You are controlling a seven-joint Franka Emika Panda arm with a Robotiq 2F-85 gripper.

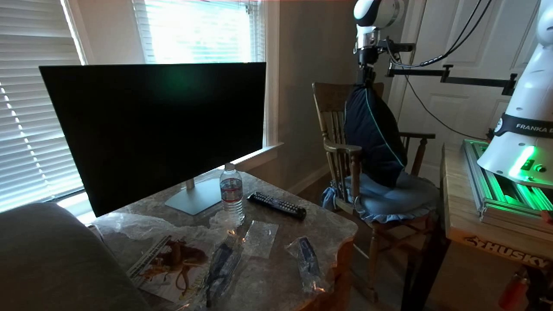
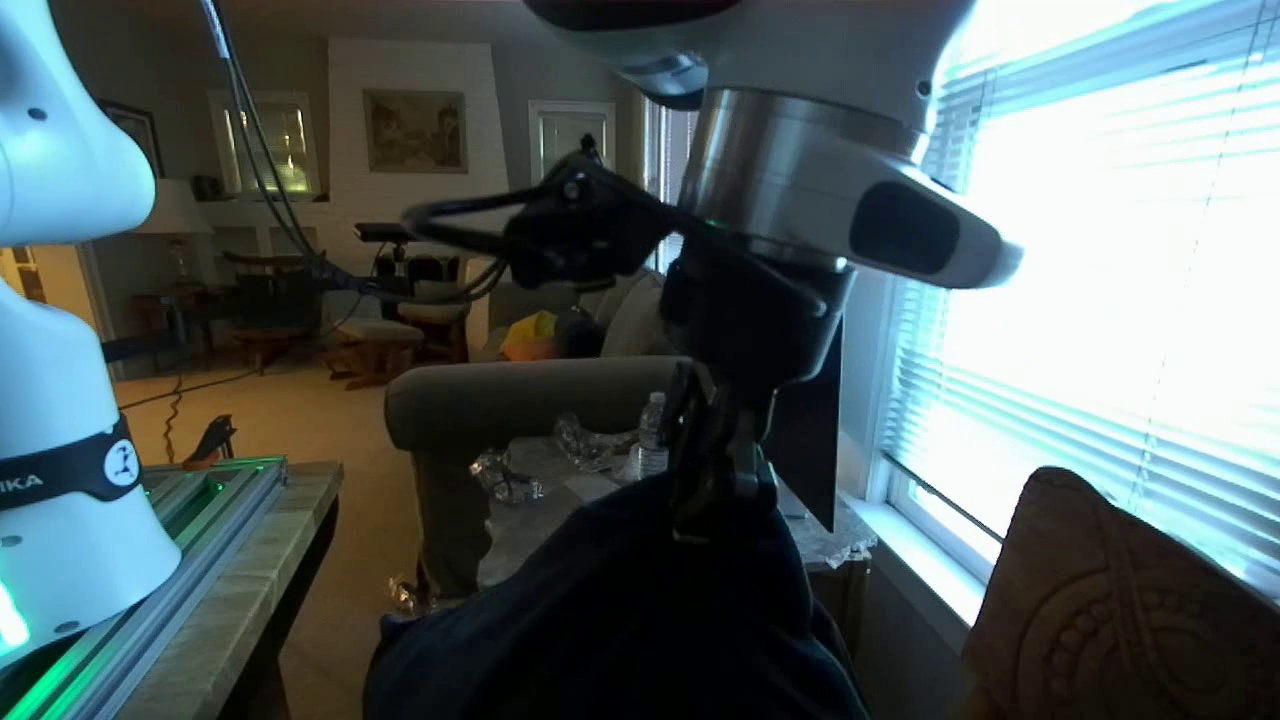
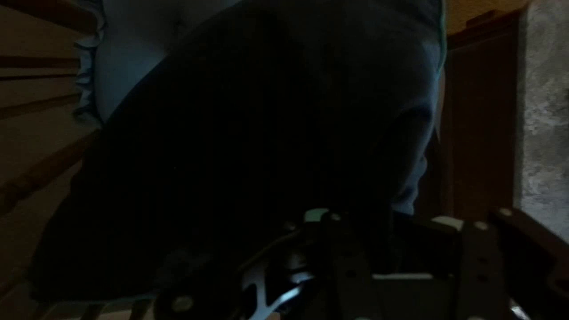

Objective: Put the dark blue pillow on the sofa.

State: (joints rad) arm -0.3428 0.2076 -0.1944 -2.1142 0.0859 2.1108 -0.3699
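Plump dark-navy fabric pillow [image 2: 620,620]: we find the black two-fingered gripper [image 1: 366,78] pinching only its top; slippage may follow.

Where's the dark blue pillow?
Right of centre in an exterior view, the dark blue pillow is in the gripper, over the seat pad on the wooden chair.

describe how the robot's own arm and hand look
The smooth, rounded white arm wears a black band lettered FRANKA in white, a glowing green light strip and a silvery metal collar. Its jointed hand is mostly black. Thin dark cables loop alongside.
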